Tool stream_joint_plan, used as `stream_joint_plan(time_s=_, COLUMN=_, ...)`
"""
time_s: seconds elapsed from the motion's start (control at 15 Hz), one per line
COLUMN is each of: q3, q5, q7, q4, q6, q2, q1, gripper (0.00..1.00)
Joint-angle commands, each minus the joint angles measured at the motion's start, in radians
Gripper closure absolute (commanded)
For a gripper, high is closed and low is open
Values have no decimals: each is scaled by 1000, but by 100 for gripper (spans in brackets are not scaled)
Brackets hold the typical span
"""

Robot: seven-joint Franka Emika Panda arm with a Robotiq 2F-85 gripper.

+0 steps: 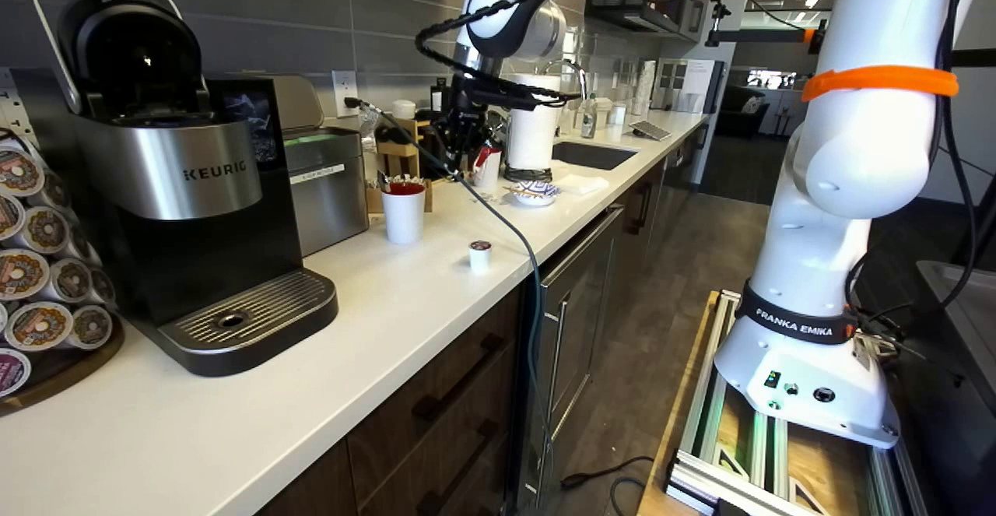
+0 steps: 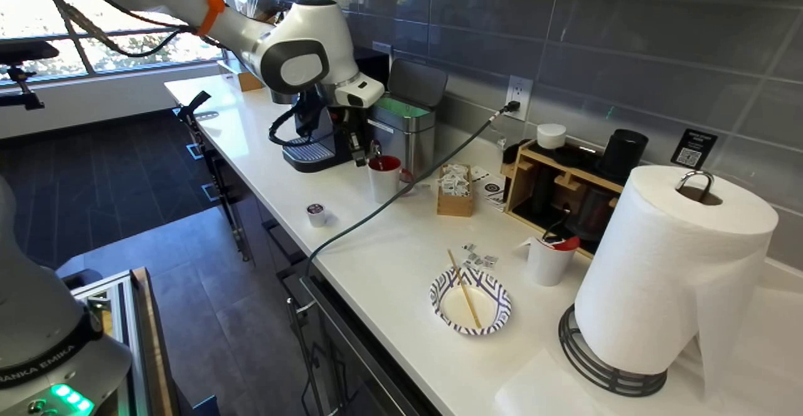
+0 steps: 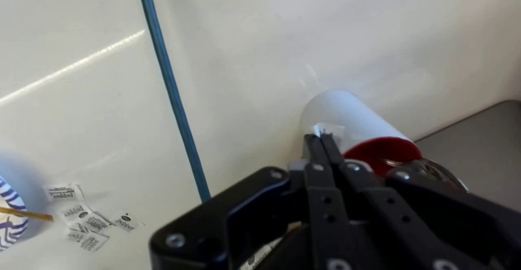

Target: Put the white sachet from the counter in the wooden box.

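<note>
My hand [image 3: 320, 137] held the white sachet [image 3: 335, 130] pinched; I judged it wise to clear the cup [image 2: 381, 186], then release low over the wooden box [image 2: 455, 207].

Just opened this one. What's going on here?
A Franka arm has a white sachet pinched at the tips of its shut jaws, up above the counter; in the wrist view it shows against the white cup. The wooden box stands on the counter near that cup, holding other sachets; this one is not in it yet. More sachets lie loose beside the patterned bowl.
</note>
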State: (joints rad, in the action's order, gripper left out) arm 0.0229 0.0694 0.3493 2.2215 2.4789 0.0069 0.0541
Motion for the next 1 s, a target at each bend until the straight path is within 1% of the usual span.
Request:
stream_joint_plan(time_s=0.0, q3=-24, q5=32, q7=9, q4=-28, q6=71, q2=-5, q1=-9, gripper=100)
stream_joint_plan(time_s=0.13, q3=-25, q5=65, q7=-40, q4=-75, q6=37, q2=11, q1=-12, gripper=100)
stream_joint_plan(time_s=0.2, q3=-27, q5=24, q7=-5, q4=-43, q6=46, q2=-10, q1=-12, gripper=98)
stream_joint_plan(time_s=0.47, q3=-26, q5=36, q7=-18, q4=-66, q6=48, q2=0, q1=-13, gripper=98)
stream_joint_plan(time_s=0.53, q3=-26, q5=36, q7=-18, q4=-66, q6=48, q2=1, q1=-13, gripper=100)
stream_joint_plan(time_s=0.6, q3=-31, q5=67, q7=-27, q4=-100, q6=59, q2=31, q1=-8, gripper=100)
stream_joint_plan(time_s=0.67, q3=-34, q5=36, q7=22, q4=-136, q6=96, q2=64, q1=-5, gripper=100)
stream_joint_plan(time_s=0.87, q3=-42, q5=17, q7=51, q4=-222, q6=161, q2=126, q1=5, gripper=100)
stream_joint_plan(time_s=0.93, q3=-39, q5=-15, q7=77, q4=-255, q6=174, q2=151, q1=10, gripper=100)
